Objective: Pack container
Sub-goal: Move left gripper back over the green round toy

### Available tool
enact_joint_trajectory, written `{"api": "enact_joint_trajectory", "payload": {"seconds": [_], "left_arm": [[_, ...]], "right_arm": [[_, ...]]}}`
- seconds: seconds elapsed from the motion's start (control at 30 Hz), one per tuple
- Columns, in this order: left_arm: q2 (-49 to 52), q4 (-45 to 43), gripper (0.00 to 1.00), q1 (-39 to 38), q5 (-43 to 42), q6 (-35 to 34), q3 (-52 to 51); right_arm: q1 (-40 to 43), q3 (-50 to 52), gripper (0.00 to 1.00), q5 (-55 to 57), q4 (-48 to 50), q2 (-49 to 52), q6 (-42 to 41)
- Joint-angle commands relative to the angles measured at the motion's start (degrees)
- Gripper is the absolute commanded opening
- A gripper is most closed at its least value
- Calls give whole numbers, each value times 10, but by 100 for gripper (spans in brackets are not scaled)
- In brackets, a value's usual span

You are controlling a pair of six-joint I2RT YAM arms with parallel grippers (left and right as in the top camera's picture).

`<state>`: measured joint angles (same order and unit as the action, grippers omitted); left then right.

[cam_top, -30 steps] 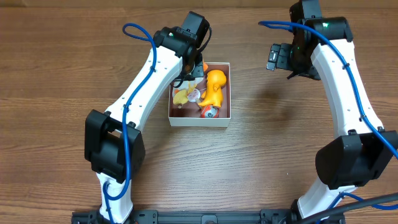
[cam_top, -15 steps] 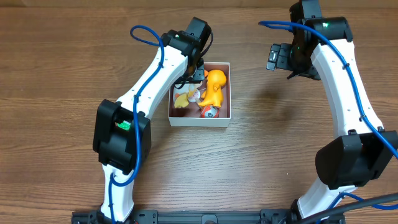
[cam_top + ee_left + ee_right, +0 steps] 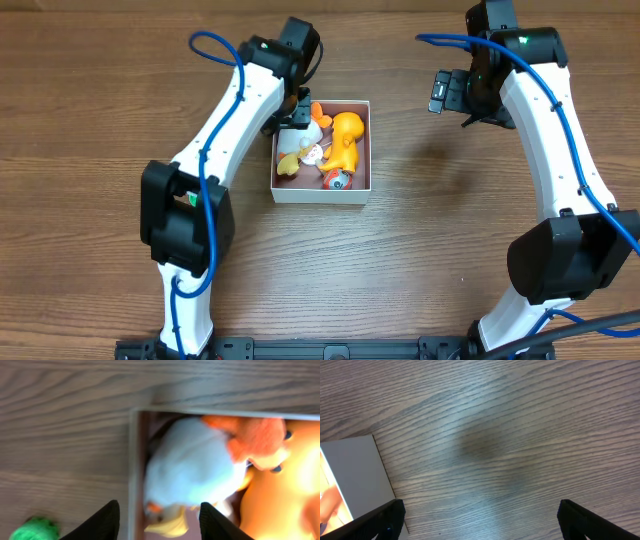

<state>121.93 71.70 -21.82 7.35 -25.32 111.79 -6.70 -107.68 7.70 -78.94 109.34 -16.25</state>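
The container (image 3: 322,193) is a shallow white-walled box at mid-table. Inside lie a white plush toy with an orange head (image 3: 303,124), a bigger orange toy (image 3: 346,138), a yellow toy (image 3: 290,161) and a small red-and-white ball (image 3: 337,180). My left gripper (image 3: 292,108) hovers over the box's back left corner. In the left wrist view this gripper (image 3: 159,525) is open and holds nothing; its fingers straddle the container's wall (image 3: 134,470), with the white plush (image 3: 192,467) just ahead. My right gripper (image 3: 482,520) stands wide open over bare wood, right of the container's wall (image 3: 357,475).
Brown wooden tabletop (image 3: 450,230) lies all around the box. The right arm (image 3: 540,120) rises at the right, the left arm (image 3: 225,130) slants across the left side. A blurred green blob (image 3: 32,530) shows at the left wrist view's bottom left.
My left gripper has opened and let go of the white plush, which now lies in the container's back left. The gripper has drawn back toward the left. The right arm is still.
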Motion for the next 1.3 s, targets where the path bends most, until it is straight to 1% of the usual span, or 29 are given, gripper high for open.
{"api": "enact_joint_trajectory", "payload": {"seconds": [0.0,0.1,0.23,0.4,0.5,0.6,0.7,0.83,0.93,1.03,1.13,1.27], "left_arm": [[-86,80,58,10,84,-24,48],[-137,141,61,16,115,-48,48],[-196,195,64,16,115,-52,48],[-246,222,66,16,110,-52,43],[-264,226,66,16,110,-52,22],[-296,203,66,16,108,-56,-49],[-333,161,67,16,104,-58,-135],[-391,69,70,19,97,-60,-276],[-410,9,70,42,75,-69,-360],[-406,-56,70,76,29,-68,-423],[-395,-108,70,117,20,-68,-469],[-380,-125,71,152,20,-69,-481]], "right_arm": [[0,-12,100,4,2,-14,2],[0,-12,100,4,2,-14,2],[0,-12,100,4,2,-14,1],[0,-12,100,4,2,-14,2],[0,-12,100,4,2,-14,2],[0,-12,100,4,2,-14,1],[0,-12,100,4,2,-14,2],[0,-12,100,4,2,-14,1],[0,-12,100,4,2,-14,2],[0,-12,100,4,2,-14,1],[0,-12,100,4,2,-14,1],[0,-12,100,4,2,-14,2]]}}
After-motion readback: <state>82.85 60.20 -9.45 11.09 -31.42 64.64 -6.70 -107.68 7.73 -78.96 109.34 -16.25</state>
